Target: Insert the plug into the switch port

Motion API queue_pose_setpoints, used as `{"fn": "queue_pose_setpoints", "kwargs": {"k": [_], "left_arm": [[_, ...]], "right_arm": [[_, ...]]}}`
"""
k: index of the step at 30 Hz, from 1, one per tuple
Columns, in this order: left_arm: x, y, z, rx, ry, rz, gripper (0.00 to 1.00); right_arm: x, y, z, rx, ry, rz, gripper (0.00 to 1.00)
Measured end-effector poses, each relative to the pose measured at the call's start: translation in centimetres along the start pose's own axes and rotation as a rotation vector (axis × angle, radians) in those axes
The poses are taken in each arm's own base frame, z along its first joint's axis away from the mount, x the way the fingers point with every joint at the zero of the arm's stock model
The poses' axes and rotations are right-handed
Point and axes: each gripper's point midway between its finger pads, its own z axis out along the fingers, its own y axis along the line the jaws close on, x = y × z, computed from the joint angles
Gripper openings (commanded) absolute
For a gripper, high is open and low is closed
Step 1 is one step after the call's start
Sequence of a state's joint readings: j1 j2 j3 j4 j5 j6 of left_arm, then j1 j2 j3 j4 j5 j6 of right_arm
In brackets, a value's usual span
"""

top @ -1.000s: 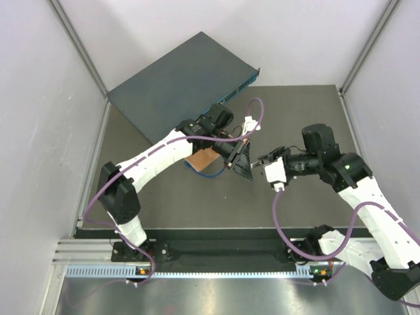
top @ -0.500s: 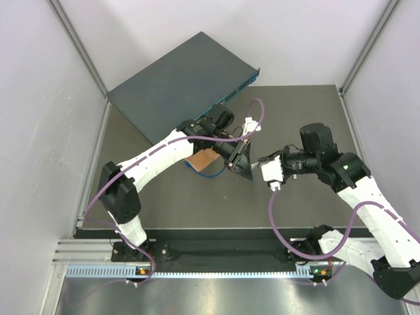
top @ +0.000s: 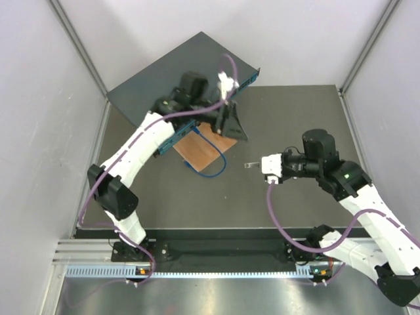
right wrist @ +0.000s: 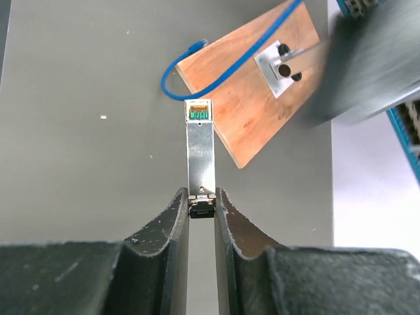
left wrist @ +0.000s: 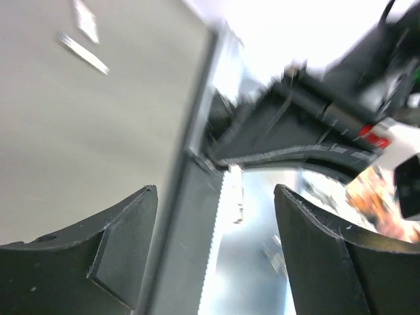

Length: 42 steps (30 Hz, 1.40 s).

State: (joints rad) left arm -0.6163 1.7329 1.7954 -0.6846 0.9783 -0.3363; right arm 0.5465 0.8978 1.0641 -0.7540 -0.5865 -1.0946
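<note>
plug: a slim silver module (right wrist: 199, 154), pinched at its dark rear end and sticking straight out ahead of the fingers, green-and-gold contact end foremost
plug's place: over the bare mat near the middle of the table, pointing toward the wooden board, well apart from the switch's row of ports
right gripper: (right wrist: 202, 200) fingers drawn narrow, both pads pressed against the plug's sides
switch: dark teal box (top: 177, 82) at the far left of the table, lying askew, its long port face turned toward the arms
wooden board: orange-brown (top: 200, 152), flat on the mat just beside the switch's port face
blue cable: thin (top: 215, 170), running across the board and curling off its near edge onto the mat
left gripper: (top: 231, 128) raised over the board's far end, beside the port face; fingers spread wide with nothing between them; its own wrist view is blurred
mat: dark grey (top: 295, 111), covering the table between pale walls
</note>
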Motion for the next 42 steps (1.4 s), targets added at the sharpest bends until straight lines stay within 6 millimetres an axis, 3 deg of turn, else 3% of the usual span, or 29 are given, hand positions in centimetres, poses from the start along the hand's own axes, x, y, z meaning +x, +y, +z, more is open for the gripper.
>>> {"fn": "queue_pose_setpoints", "kwargs": {"k": [4, 7, 9, 14, 19, 22, 23, 30, 36, 42], "left_arm": [[-5.5, 1.2, -4.7, -0.105, -0.173, 0.074, 0.78], [-8.1, 3.0, -7.8, -0.256, -0.299, 0.129, 0.78], [-9.5, 3.9, -9.9, -0.38, -0.382, 0.188, 0.84], [-9.9, 4.6, -15.2, -0.683, -0.539, 0.324, 0.89], [-9.9, 6.0, -19.1, -0.909, -0.613, 0.359, 0.84], [-9.5, 7.7, -19.9, -0.974, -0.61, 0.324, 0.74], [-9.4, 8.3, -20.0, -0.985, -0.604, 0.311, 0.66], [-8.5, 11.2, -20.8, -1.014, -0.588, 0.203, 0.47], [-7.8, 12.5, -20.2, -0.988, -0.561, 0.14, 0.47], [-7.8, 12.6, -19.7, -0.959, -0.558, 0.119, 0.47]], "right_arm": [[0.0, -0.5, 0.0, 0.069, -0.011, 0.117, 0.0], [0.4, -1.8, 0.3, 0.137, 0.0, 0.24, 0.0], [1.2, -2.8, 1.0, 0.168, 0.037, 0.355, 0.0], [3.4, -8.3, 3.7, 0.278, 0.169, 0.59, 0.0], [5.1, -11.4, 6.0, 0.374, 0.266, 0.746, 0.0], [4.9, -11.8, 7.2, 0.407, 0.295, 0.776, 0.0], [4.7, -11.9, 7.7, 0.411, 0.3, 0.783, 0.0], [4.0, -12.1, 10.2, 0.428, 0.33, 0.824, 0.0], [4.1, -13.2, 10.5, 0.482, 0.347, 0.855, 0.0], [3.8, -14.1, 10.9, 0.506, 0.348, 0.876, 0.0]]}}
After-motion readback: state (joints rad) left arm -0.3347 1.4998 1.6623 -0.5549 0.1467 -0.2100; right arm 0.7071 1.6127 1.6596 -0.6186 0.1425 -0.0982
